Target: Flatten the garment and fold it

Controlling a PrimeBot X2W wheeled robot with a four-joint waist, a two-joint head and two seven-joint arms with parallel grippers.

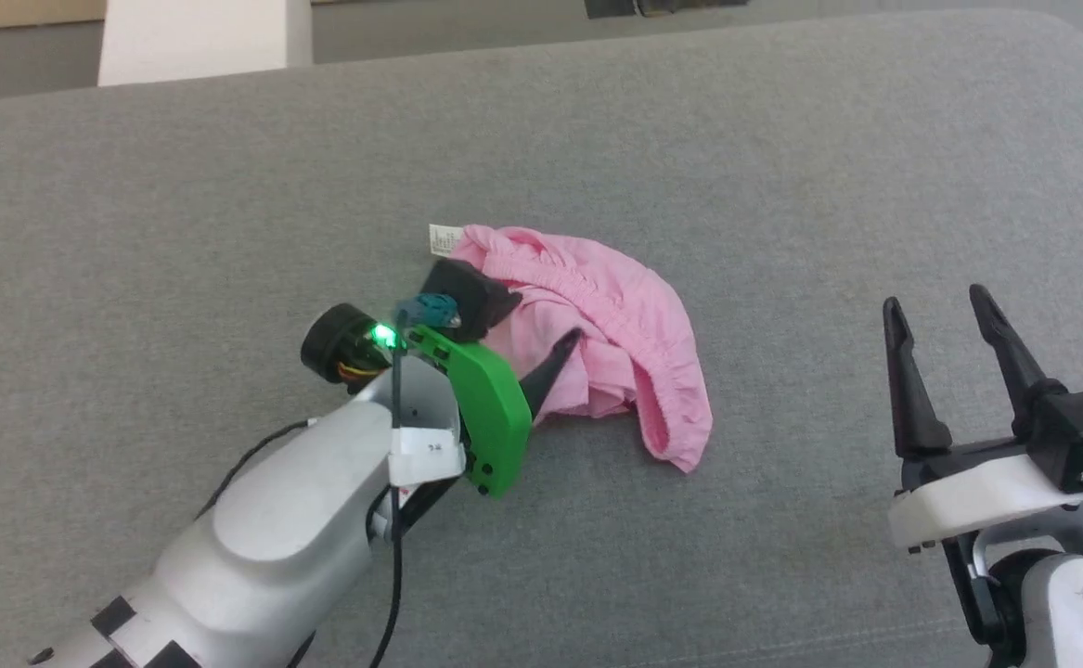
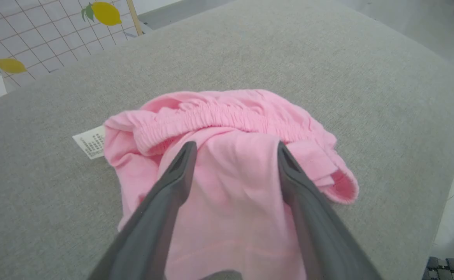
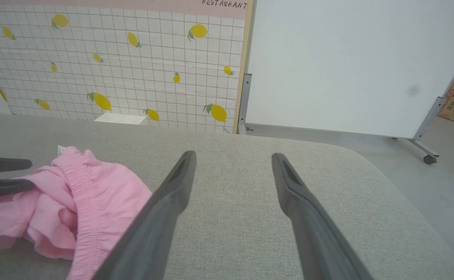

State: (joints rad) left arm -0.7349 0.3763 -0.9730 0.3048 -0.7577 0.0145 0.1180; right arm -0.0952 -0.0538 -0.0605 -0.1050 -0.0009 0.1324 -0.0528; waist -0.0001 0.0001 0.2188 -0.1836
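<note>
Left gripper spread over the bunched garment

Its two dark fingers stand wide apart over the pink fabric, pinching nothing. The garment lies crumpled in the middle of the grey cushion, with its gathered waistband curving across it and a white tag at its far left corner. Right gripper, jaws likewise parted, hovers over bare cushion, well apart from it.

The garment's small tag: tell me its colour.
White with fine dark print; the tag shows best in the left wrist view, beside the garment.
</note>
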